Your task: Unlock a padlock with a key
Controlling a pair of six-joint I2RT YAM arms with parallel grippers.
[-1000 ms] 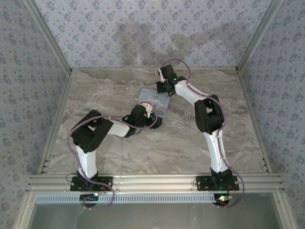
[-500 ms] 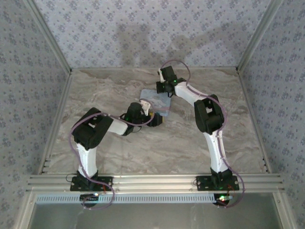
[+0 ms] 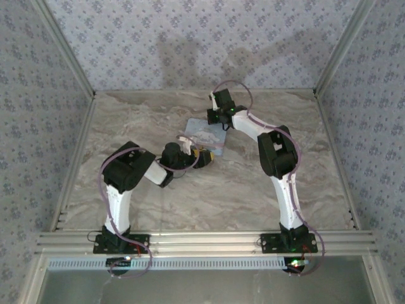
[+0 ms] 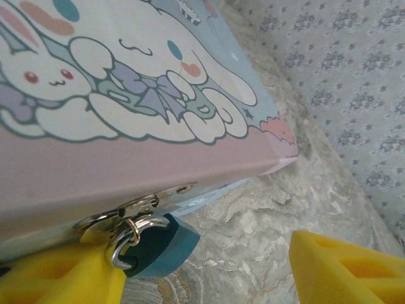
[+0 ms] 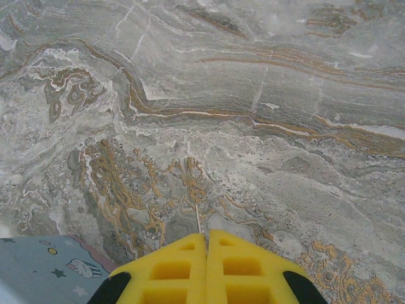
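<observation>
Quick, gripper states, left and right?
Left gripper: open around the padlock, not gripping it.
Right gripper: shut; whether it holds anything cannot be told.

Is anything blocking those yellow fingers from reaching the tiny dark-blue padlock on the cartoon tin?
Nothing visible does. The tiny dark-blue padlock hangs from the light-blue cartoon tin's silver clasp, inside the gap of the open left gripper.

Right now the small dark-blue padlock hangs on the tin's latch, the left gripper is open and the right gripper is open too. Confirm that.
One thing is wrong: the right gripper is shut, with its yellow fingers pressed together in the right wrist view. The rest holds: the dark-blue padlock hangs on the tin's latch, and the left gripper is open.
</observation>
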